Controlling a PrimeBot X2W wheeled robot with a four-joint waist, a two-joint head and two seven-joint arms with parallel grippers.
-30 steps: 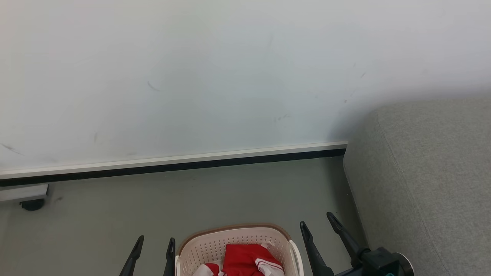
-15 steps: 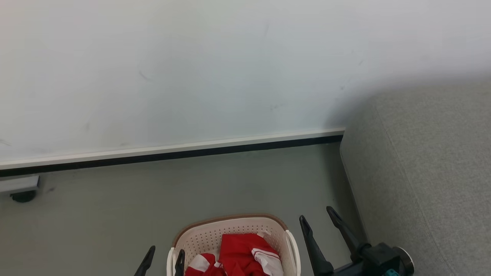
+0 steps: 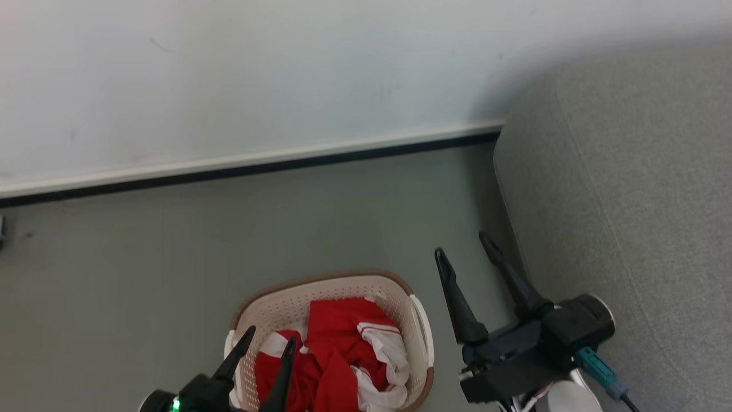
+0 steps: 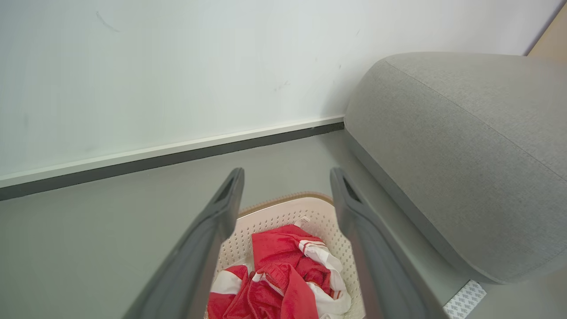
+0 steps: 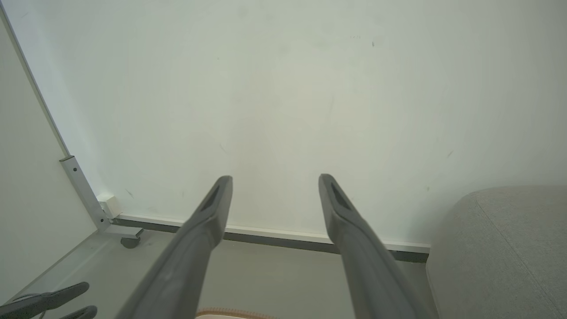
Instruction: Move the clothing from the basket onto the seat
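Grey floor (image 3: 229,229) runs open from the basket (image 3: 320,278) to the wall (image 3: 286,68); right of the basket rises the rounded edge of the seat (image 3: 629,200). Over its left rim hangs the left pincer (image 3: 272,335), wide and empty; the right pincer (image 3: 461,243), likewise, hangs between basket and seat. Left wrist view: clothing (image 4: 283,266) heaped inside the basket. Right wrist view: basket rim at the bottom edge.

left end effector (image 3: 271,336) — spread wide | right end effector (image 3: 461,244) — likewise (both empty)

Basket (image 3: 274,312): cream plastic, perforated walls, brown woven-look rim, side handles; upright on grey floor (image 3: 171,257). Clothing (image 3: 334,349): red fabric, white panels, red-striped white trim; crumpled heap inside basket, filling most of it. Seat (image 3: 629,171): large light grey upholstered cushion, rounded edge, stitched seam; right of basket, near, not touching, rising higher than basket rim.
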